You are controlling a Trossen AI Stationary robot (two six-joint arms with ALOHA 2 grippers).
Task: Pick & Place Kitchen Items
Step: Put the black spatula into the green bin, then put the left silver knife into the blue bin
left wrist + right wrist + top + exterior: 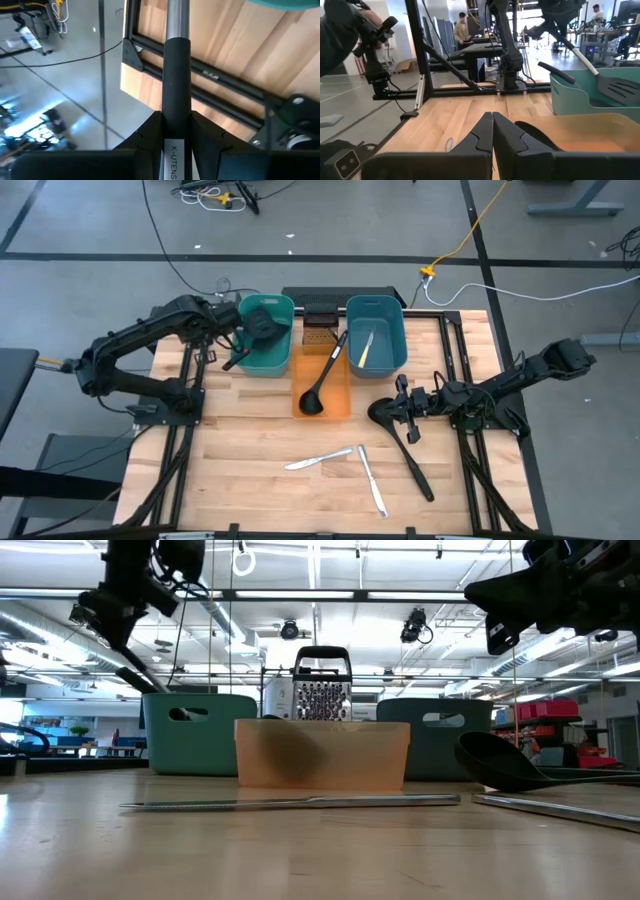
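My left gripper (258, 330) is left of the left teal tub (268, 360), shut on a black slotted spatula (620, 90). The spatula's head is above the inside of that tub. Its handle end (235, 360) sticks out past the tub's left wall. My right gripper (405, 405) is shut on nothing and points level, high over the table's right half. Below it a black ladle (405, 442) lies flat on the wood. Two silver knives (320, 460) (372, 480) lie near the front edge. My left gripper pinches the spatula's black handle (177, 100) between its two fingers (150, 131), short of the silver neck (177, 15). The fingers slant down from above and lie across the handle. The spatula is tilted. Whether its head touches the tub, I cannot tell.
An orange tub (345, 408) at the middle holds a black ladle (322, 380) leaning on its rim. The right teal tub (392, 330) holds a cream-handled knife (365, 348). A metal grater (322, 685) stands behind the tubs. Bare wood lies in front of the tubs.
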